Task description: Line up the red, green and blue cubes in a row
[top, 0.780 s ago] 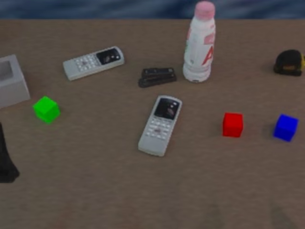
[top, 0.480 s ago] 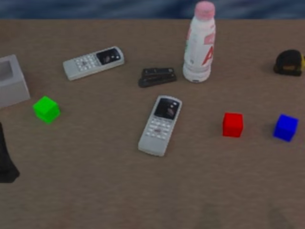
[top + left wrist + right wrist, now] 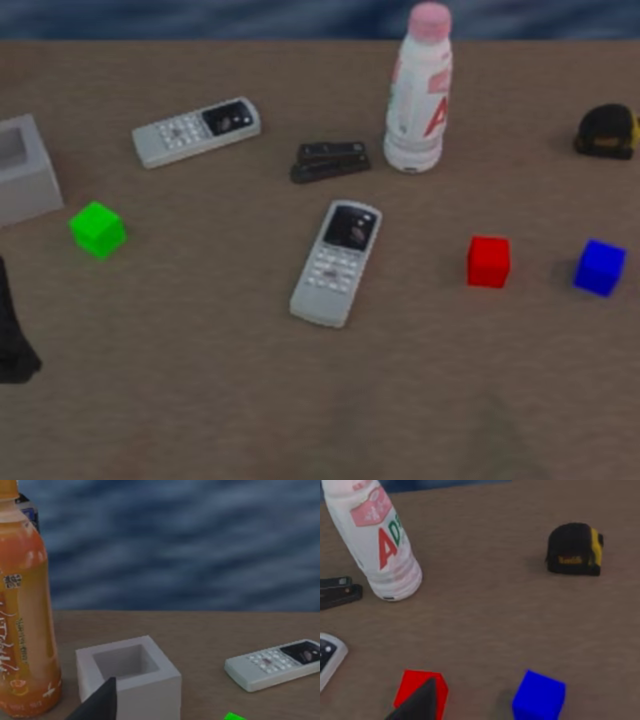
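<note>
Three cubes lie apart on the table; neither gripper has hold of any.

The green cube (image 3: 97, 228) sits at the left beside the grey hollow block (image 3: 24, 170); the red cube (image 3: 488, 261) and blue cube (image 3: 599, 267) lie near each other at the right; the left arm (image 3: 12, 335) is at the left edge; whether either pincer is spread or pressed together cannot be told.

1. The left arm (image 3: 14, 335) shows in the top view only as a dark shape at the table's left edge.
2. One dark fingertip (image 3: 97, 705) of the left gripper juts into the left wrist view.
3. The right arm is outside the top view; a single dark fingertip (image 3: 417, 704) shows in the right wrist view.
</note>
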Controlling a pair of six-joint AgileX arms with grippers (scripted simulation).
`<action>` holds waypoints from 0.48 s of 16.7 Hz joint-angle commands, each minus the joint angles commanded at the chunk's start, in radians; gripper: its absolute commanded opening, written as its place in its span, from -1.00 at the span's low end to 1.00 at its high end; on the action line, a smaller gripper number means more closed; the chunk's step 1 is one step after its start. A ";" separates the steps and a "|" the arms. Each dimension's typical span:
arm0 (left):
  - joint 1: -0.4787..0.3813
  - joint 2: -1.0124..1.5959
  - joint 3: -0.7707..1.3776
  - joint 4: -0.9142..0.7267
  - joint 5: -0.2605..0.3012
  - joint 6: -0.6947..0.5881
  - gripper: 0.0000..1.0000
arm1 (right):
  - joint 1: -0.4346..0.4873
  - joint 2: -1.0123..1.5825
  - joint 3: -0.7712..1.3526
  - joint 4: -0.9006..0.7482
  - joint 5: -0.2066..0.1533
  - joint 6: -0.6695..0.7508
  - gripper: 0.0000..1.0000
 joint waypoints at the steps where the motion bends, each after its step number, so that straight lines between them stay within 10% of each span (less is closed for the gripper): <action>1: 0.000 0.000 0.000 0.000 0.000 0.000 1.00 | 0.019 0.112 0.085 -0.058 0.000 0.025 1.00; 8: 0.000 0.000 0.000 0.000 0.000 0.000 1.00 | 0.151 0.896 0.665 -0.460 -0.001 0.200 1.00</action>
